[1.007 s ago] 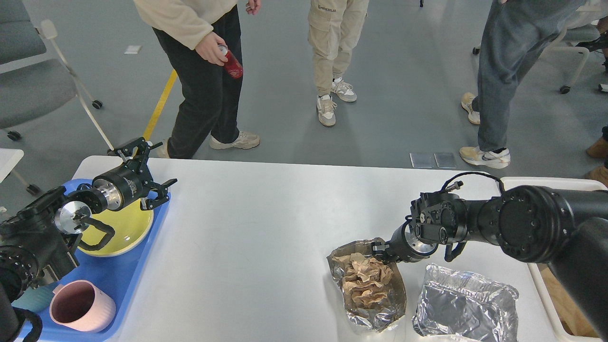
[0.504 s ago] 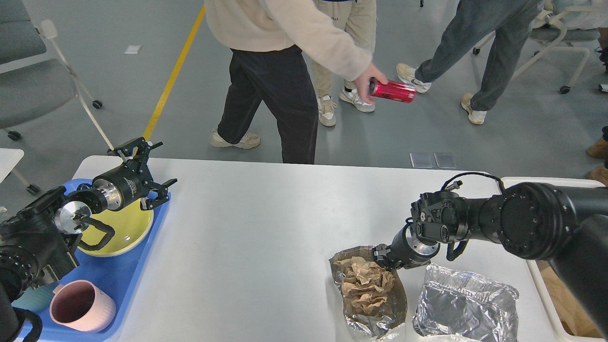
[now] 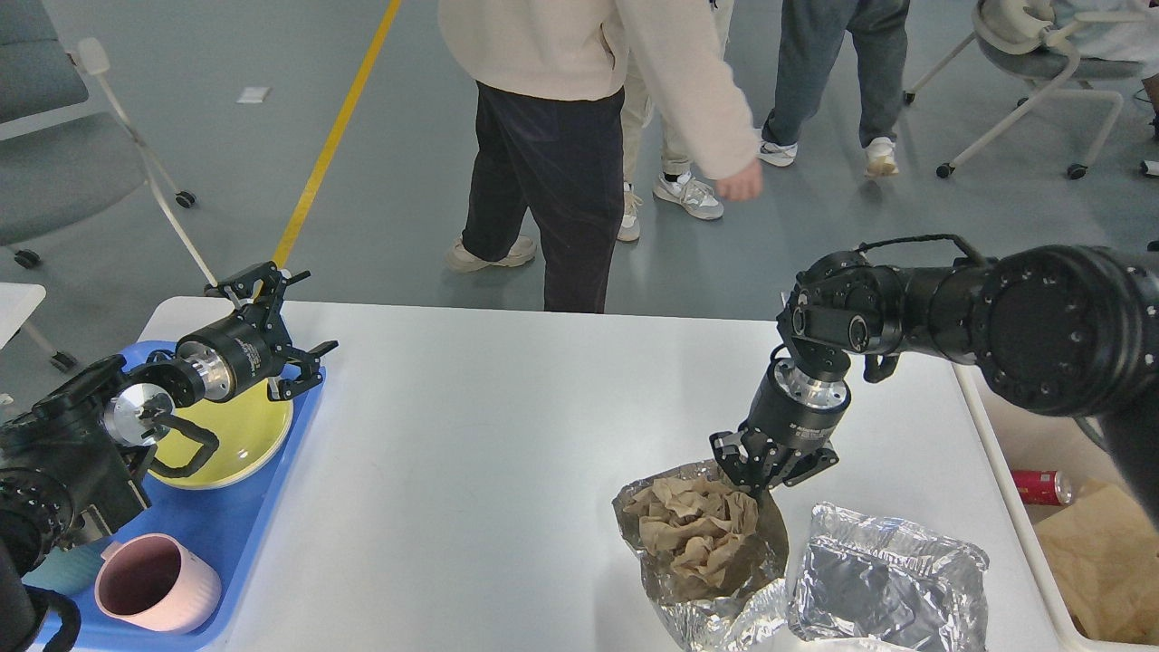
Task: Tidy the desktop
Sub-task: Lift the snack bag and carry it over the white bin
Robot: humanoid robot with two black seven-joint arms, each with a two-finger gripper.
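The white desktop (image 3: 471,435) fills the lower view. A foil container (image 3: 715,598) holding crumpled brown paper (image 3: 697,530) sits at its front right. My right gripper (image 3: 756,478) points down from above and is shut on that container's far rim, which stands raised. A second, empty foil container (image 3: 892,580) lies just to the right of the first. My left gripper (image 3: 315,310) hovers open at the far left, over the far edge of a yellow plate (image 3: 249,435), with nothing between its fingers.
A blue tray (image 3: 235,534) at the left carries the yellow plate and a pink cup (image 3: 154,584). A cream bin (image 3: 991,435) beside the table's right edge holds a red can (image 3: 1041,486) and brown paper (image 3: 1105,561). People stand just behind the table.
My right arm has risen and turned to point downward, lifting the foil container's rim. The person with the red can stepped right; their hand is now empty and a red can lies in the bin.
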